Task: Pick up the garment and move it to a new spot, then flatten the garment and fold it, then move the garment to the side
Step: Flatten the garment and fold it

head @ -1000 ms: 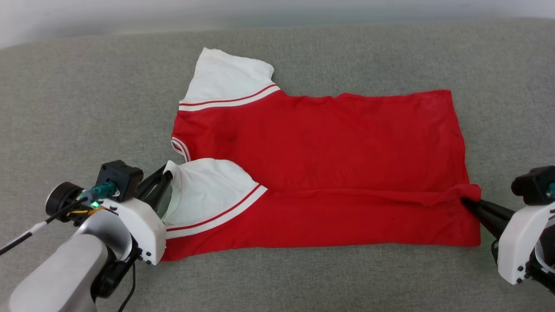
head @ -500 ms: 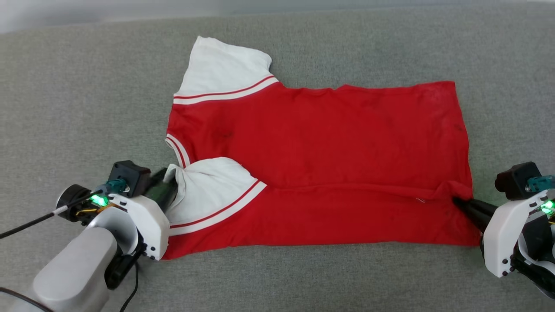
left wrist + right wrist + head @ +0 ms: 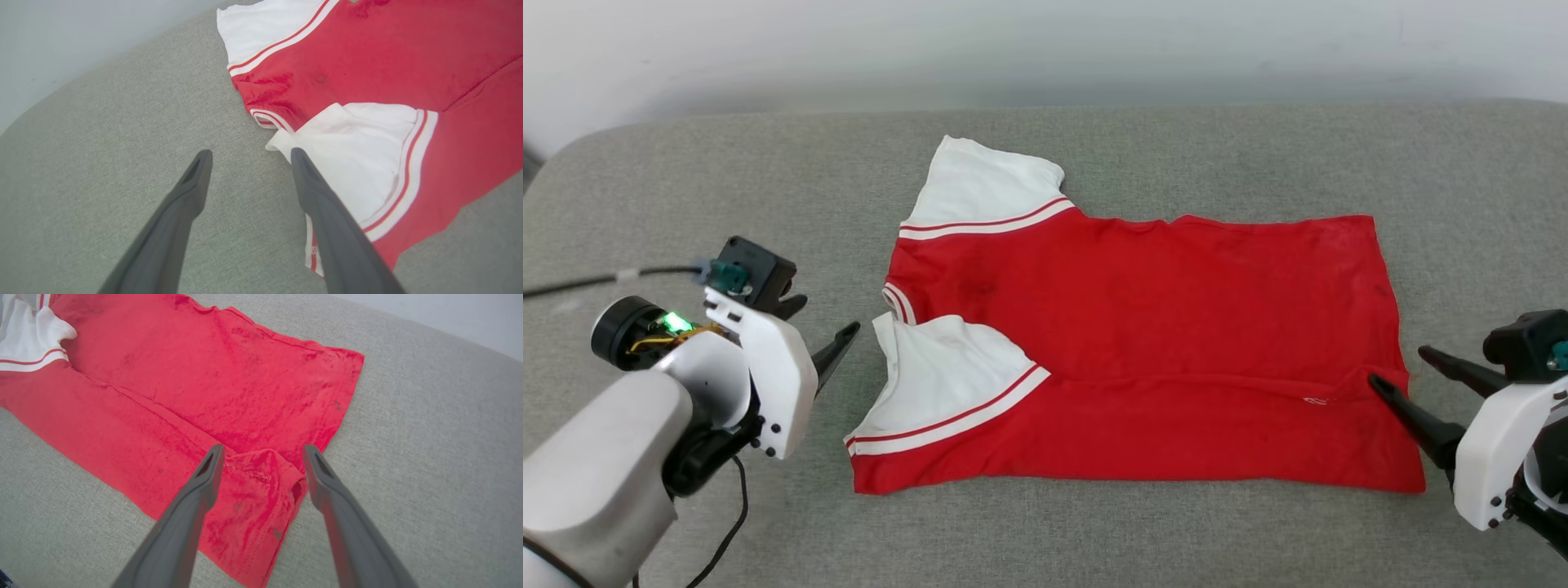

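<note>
Here, folded garment (image 3: 1143,327) on grey cushion (image 3: 727,188).

Left wrist view crops the garment (image 3: 367,61) (top and right edges).

Red garment (image 3: 1143,327), white red-striped sleeves; grey couch (image 3: 686,204).

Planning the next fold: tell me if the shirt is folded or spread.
Partly folded: the garment has its near edge doubled over the body, sleeve included.
</note>
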Available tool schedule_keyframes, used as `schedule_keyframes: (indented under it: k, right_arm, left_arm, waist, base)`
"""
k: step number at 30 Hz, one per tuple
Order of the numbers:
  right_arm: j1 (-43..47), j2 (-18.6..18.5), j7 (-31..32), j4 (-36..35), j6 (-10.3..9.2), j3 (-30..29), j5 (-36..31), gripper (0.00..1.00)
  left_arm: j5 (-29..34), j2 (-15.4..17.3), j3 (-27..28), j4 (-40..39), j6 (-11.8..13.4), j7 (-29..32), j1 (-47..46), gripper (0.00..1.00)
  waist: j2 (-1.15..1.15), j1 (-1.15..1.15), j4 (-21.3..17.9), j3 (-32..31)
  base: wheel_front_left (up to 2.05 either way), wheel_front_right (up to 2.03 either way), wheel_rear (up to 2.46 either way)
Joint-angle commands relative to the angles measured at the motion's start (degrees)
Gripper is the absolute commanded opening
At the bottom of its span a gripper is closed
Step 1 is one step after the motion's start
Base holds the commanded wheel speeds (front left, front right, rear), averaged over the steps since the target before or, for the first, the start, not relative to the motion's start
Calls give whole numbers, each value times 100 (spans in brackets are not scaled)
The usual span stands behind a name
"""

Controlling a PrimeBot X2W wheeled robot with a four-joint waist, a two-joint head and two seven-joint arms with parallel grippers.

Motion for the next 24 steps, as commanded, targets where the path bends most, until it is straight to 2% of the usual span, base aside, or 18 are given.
schedule_keyframes:
  k: [1, 2, 3, 6, 7, 11, 21, 22, 24]
  right_arm:
    - [71, 8, 73, -70, -2, -29, -49, 100]
    - [91, 8, 134, -117, -2, -30, -59, 100]
    - [122, 47, 299, -244, -2, -72, -75, 100]
    - [125, 83, 465, -359, -2, -95, -94, 100]
    - [105, 134, 607, -448, -3, -65, -93, 100]
    - [-3, 190, 715, -509, -2, -32, -103, 100]
    - [-302, 275, 714, -384, -3, 59, -29, 100]
    - [-452, 219, 709, -379, -3, 12, 11, 100]
    - [-569, 138, 768, -381, -2, -16, 23, 100]
  left_arm:
    - [-135, 96, -56, -160, -49, 403, -141, 100]
    - [-215, 159, -103, -271, -67, 707, -204, 100]
    - [-676, 248, -207, -554, -132, 1626, -316, 100]
    - [-1100, 318, -296, -686, -153, 2407, -392, 100]
    - [-1353, 332, -409, -670, -148, 2957, -388, 100]
    - [-1620, 247, -487, -492, -66, 3296, -226, 100]
    - [-1661, -115, -812, 255, -138, 3228, 134, 100]
    - [-1616, -186, -913, 354, -177, 3163, 114, 0]
    - [-1578, -161, -935, 350, -198, 3115, 58, 0]
  waist:
    - [0, 0, 41, -49]
    - [0, 0, 48, -57]
    - [0, 0, 56, -45]
    - [0, 0, 40, 4]
    - [0, 0, -16, 71]
    - [0, 0, -129, 183]
    - [0, 0, -356, 375]
    - [0, 0, -379, 351]
    - [0, 0, -375, 307]
  base:
    - [0, 0, 0]
    - [0, 0, 0]
    - [0, 0, 0]
    - [0, 0, 0]
    - [0, 0, 0]
    - [0, 0, 0]
    - [0, 0, 0]
    - [0, 0, 0]
    - [0, 0, 0]
